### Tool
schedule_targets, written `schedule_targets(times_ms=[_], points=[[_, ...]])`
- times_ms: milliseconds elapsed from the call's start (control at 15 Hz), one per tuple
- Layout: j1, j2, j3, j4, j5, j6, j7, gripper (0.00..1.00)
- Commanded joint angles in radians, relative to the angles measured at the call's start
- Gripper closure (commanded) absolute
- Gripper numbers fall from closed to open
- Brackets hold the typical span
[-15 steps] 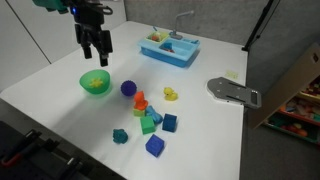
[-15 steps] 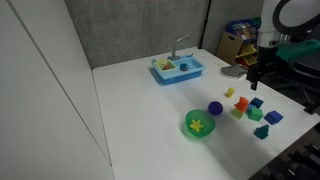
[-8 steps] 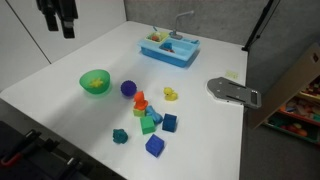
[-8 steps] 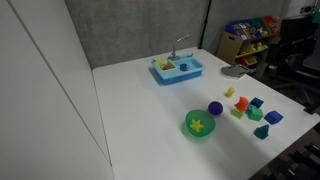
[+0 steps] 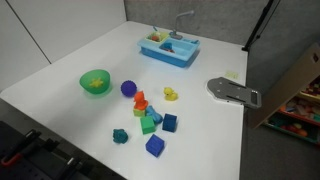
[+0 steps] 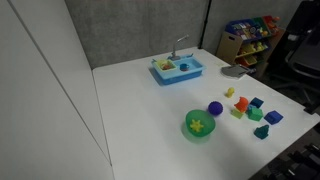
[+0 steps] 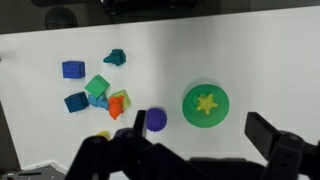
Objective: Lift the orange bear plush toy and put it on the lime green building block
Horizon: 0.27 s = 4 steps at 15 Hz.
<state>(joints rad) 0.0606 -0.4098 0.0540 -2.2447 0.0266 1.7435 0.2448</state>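
Observation:
The orange bear plush toy [image 5: 140, 101] lies on the lime green building block in a cluster of blocks, next to the purple ball; it also shows in the other exterior view [image 6: 241, 102] and in the wrist view [image 7: 117, 104]. The lime green building block [image 5: 148, 125] sits right under it [image 7: 97, 87]. My gripper [image 7: 205, 128] shows in the wrist view and in one exterior view. It is high above the table, open wide and empty, with the green bowl between its fingers. The arm is out of the other exterior view.
A green bowl [image 5: 95, 82] holds a yellow star. A purple ball [image 5: 128, 88], a small yellow toy [image 5: 171, 94], and blue and teal blocks [image 5: 154, 146] lie around. A blue toy sink [image 5: 168, 47] stands at the back, and a grey plate [image 5: 232, 91] sits at the table edge.
The arm has risen and left one exterior view; one second ago the gripper hung above the green bowl. The objects on the table have not moved.

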Motion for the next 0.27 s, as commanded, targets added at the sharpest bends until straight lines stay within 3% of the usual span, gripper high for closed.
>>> schedule_targets(times_ms=[0, 200], points=[[0.000, -0.074, 0.013, -0.018, 0.034, 0.001, -0.034, 0.00], [-0.011, -0.061, 0.026, -0.005, 0.025, -0.003, -0.020, 0.00]])
